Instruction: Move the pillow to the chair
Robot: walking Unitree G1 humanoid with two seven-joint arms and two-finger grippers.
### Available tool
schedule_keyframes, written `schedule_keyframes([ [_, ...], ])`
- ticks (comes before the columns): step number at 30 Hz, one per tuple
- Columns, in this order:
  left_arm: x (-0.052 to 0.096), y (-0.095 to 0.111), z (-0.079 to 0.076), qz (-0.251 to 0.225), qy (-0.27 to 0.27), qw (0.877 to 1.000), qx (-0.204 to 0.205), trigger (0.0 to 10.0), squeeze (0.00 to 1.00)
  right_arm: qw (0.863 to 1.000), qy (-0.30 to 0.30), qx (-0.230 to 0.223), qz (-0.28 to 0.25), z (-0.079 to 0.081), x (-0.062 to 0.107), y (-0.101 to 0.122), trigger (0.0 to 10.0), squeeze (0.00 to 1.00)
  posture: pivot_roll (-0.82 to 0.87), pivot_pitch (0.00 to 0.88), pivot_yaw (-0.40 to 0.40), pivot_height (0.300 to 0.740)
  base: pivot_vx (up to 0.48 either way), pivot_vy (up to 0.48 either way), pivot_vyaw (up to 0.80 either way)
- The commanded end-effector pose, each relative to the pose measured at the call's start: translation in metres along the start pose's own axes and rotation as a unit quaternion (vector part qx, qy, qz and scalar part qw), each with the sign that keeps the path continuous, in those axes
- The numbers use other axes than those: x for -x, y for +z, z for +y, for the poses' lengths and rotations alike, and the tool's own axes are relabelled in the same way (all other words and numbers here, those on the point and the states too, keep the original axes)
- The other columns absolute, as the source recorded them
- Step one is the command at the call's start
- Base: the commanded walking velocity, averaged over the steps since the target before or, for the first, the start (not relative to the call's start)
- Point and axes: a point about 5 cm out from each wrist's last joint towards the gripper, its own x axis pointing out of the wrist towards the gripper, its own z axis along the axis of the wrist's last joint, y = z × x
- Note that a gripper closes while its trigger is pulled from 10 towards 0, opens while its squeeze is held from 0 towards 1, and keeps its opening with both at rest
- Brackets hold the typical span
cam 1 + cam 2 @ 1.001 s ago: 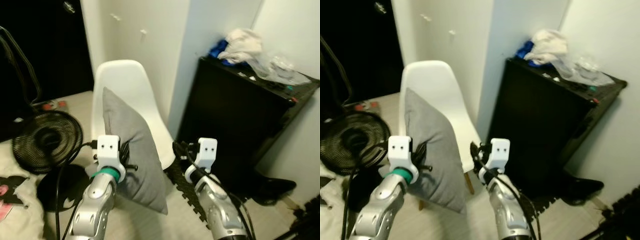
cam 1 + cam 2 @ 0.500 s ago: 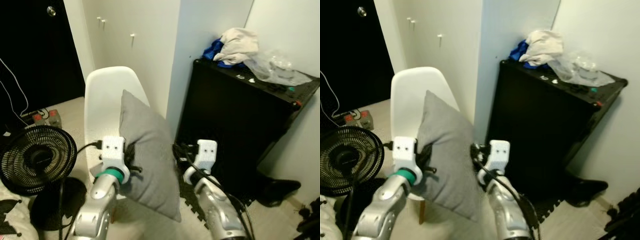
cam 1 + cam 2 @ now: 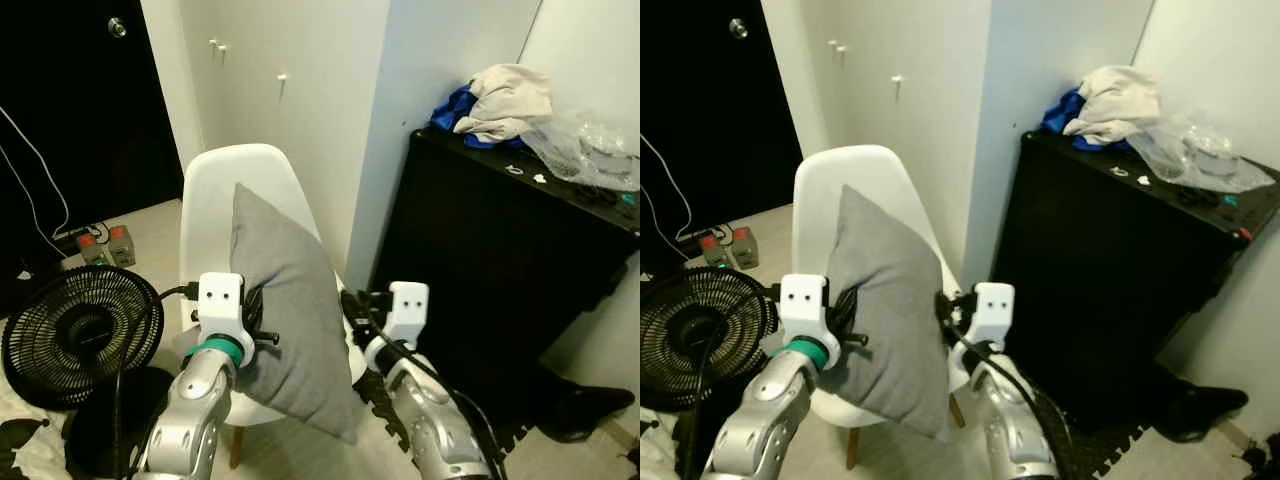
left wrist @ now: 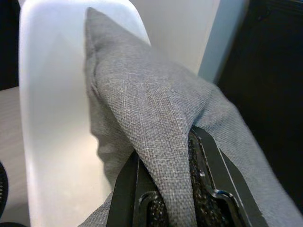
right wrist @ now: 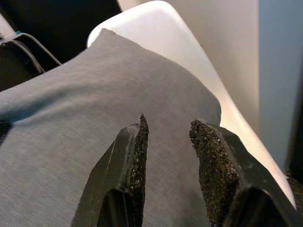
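Likely a home room, clothes heap (image 3: pixel 500 98) on black cabinet (image 3: pixel 500 260), floor fan (image 3: pixel 75 335)

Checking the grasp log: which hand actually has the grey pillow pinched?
The left hand: its black fingers are shut on a fold of the grey fabric pillow. The right hand is open beside it.
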Motion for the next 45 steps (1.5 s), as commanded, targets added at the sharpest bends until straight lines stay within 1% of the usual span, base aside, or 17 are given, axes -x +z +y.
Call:
schedule_keyframes([
  [1,-0.0005,0.0142,-0.0037,-0.037,-0.008,0.999,0.004,10.0,0.00,1.000,-0.009,0.005,0.007,-0.0059,0.0016,-0.0022,10.0,0.00,-0.02,0.000,0.077,0.740,0.322,0.000,0.00],
  [25,-0.0030,0.0140,-0.0065,-0.037,-0.014,0.999,0.000,10.0,0.00,1.000,-0.011,0.008,0.007,-0.0078,-0.0001,-0.0009,10.0,0.00,-0.02,0.000,0.081,0.740,0.322,0.000,0.00],
  [30,-0.0040,0.0114,-0.0057,-0.030,-0.003,0.999,-0.012,10.0,0.00,1.000,-0.014,0.007,0.010,-0.0074,-0.0011,-0.0008,10.0,0.00,-0.02,0.000,0.078,0.740,0.000,0.000,0.00],
  [45,-0.0038,0.0114,-0.0036,-0.033,0.002,0.999,-0.014,10.0,0.00,1.000,-0.012,0.005,0.015,-0.0067,-0.0022,-0.0021,10.0,0.00,-0.02,0.000,0.071,0.740,0.000,0.000,0.00],
])
